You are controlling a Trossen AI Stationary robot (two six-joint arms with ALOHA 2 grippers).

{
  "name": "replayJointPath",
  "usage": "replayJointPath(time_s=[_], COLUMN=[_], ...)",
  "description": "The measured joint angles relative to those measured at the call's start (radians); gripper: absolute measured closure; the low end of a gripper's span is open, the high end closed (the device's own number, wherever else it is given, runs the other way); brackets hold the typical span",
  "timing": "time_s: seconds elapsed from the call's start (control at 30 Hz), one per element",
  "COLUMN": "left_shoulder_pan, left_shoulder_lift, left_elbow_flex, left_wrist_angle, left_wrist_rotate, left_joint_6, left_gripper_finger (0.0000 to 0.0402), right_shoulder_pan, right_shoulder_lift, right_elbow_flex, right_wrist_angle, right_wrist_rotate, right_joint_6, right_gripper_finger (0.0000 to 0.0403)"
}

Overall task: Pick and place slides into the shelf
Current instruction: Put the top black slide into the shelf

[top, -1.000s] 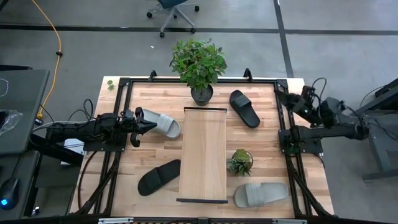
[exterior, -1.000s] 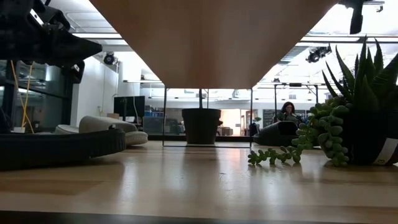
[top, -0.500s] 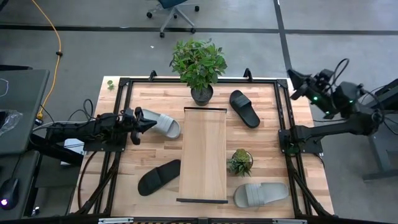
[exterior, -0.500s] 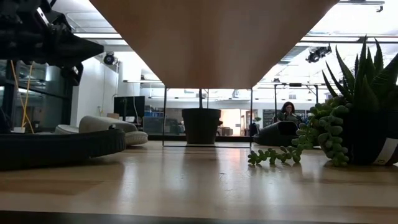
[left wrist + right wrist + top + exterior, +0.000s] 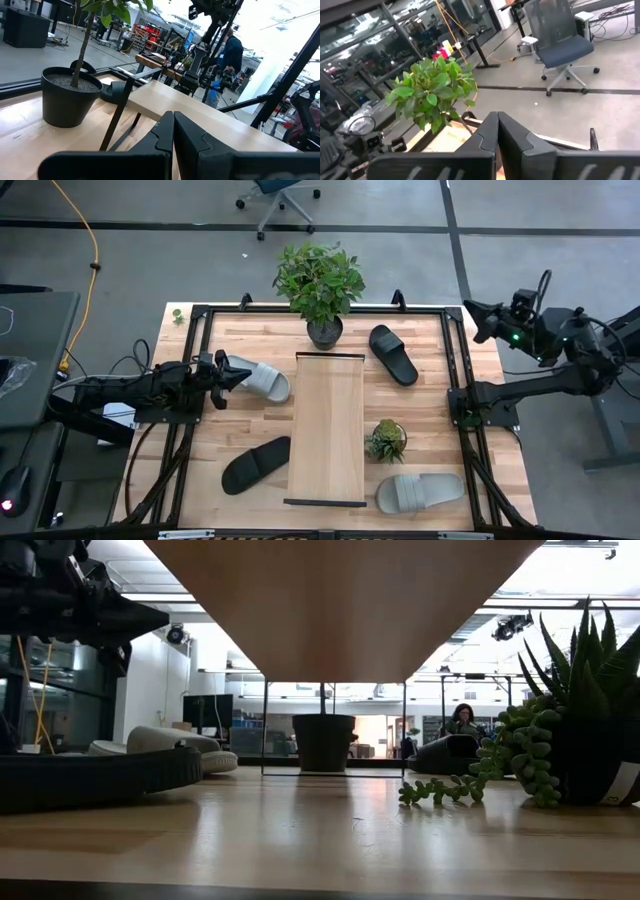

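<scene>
Four slides scattered around the shelf (image 5: 326, 428), both grippers pressed together and holding nothing

High view: left gripper (image 5: 237, 373) closed, tips at the heel end of a grey slide (image 5: 259, 379) left of the shelf; right gripper (image 5: 470, 311) well right of the shelf, off past the table edge; black slide (image 5: 393, 353) off the shelf's far right corner, black slide (image 5: 256, 464) by its near left side, grey slide (image 5: 418, 492) by its near right corner beside a small succulent (image 5: 386, 439); leafy plant (image 5: 320, 280) at the shelf's far end. Low view: shelf seen only from beneath, slides cut to dark and pale slivers, person (image 5: 462, 720) far behind. Left wrist view: fingers (image 5: 192, 140) shut before the shelf, near slide hidden. Right wrist view: fingers (image 5: 512, 137) shut, office chair (image 5: 559, 47) beyond, no slide visible
</scene>
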Motion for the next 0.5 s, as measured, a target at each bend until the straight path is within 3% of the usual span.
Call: replayJointPath(time_s=[0.2,0.5], left_shoulder_pan=[0.000,0.000], left_shoulder_lift=[0.000,0.000], left_elbow_flex=[0.000,0.000], left_wrist_angle=[-0.002,-0.003], left_wrist_rotate=[0.000,0.008], left_joint_6=[0.001,0.003], left_gripper_finger=[0.0401,0.0401], right_shoulder_pan=[-0.021,-0.047], right_shoulder_lift=[0.001,0.065], right_elbow_flex=[0.000,0.000], right_wrist_angle=[0.048,0.080], right_wrist_rotate=[0.003,-0.121], right_joint_6=[-0.034,-0.046], right_gripper_finger=[0.0402,0.0402])
